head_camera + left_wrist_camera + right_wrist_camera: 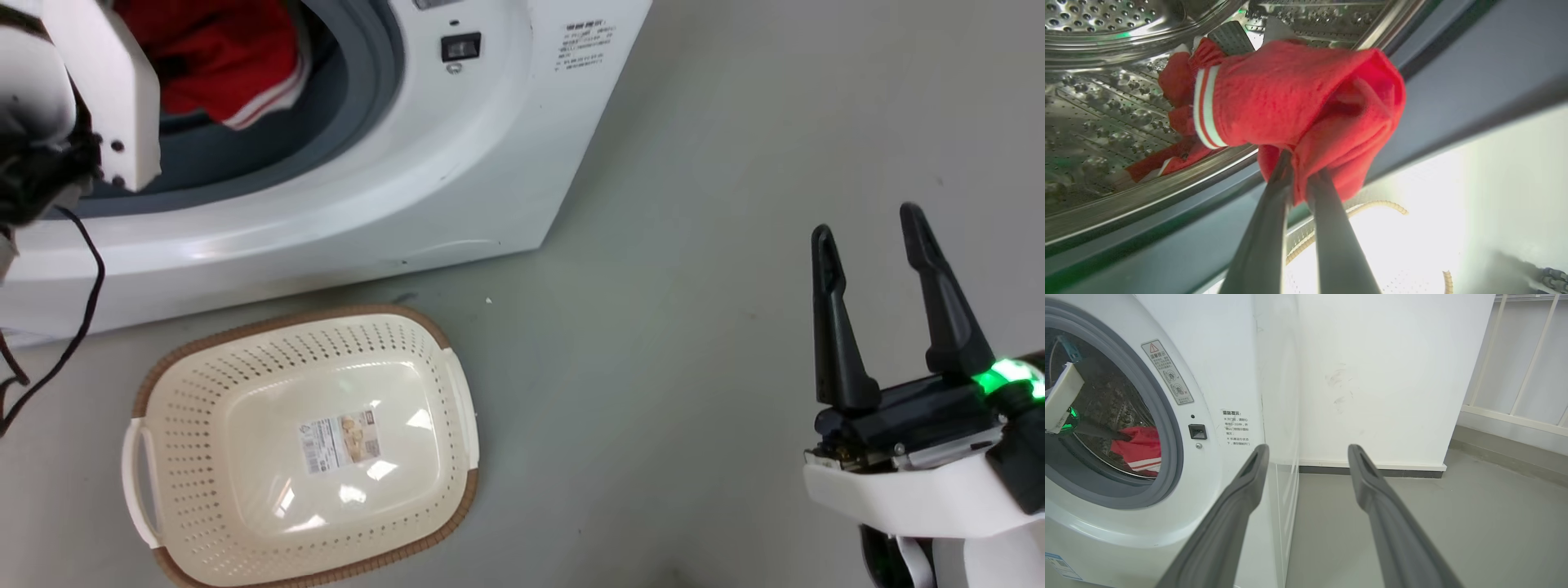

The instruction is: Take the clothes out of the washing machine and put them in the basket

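Note:
The white washing machine [457,163] stands with its grey-rimmed porthole open. Red clothes [216,61] with white stripe trim hang at the drum's mouth. In the left wrist view my left gripper [1300,167] is shut on the red clothes [1298,94], which bunch over the grey door seal, with more red fabric trailing into the steel drum [1098,114]. The right wrist view shows the same clothes [1141,451] inside the porthole. The cream basket [302,445] lies on the floor below the machine, nothing in it. My right gripper [869,233] hangs open over the floor at the right.
A black cable [77,327] dangles from my left arm beside the basket's left side. Grey floor [694,286] spreads to the right of the machine. A white wall [1392,375] and a pale railing [1527,355] stand behind.

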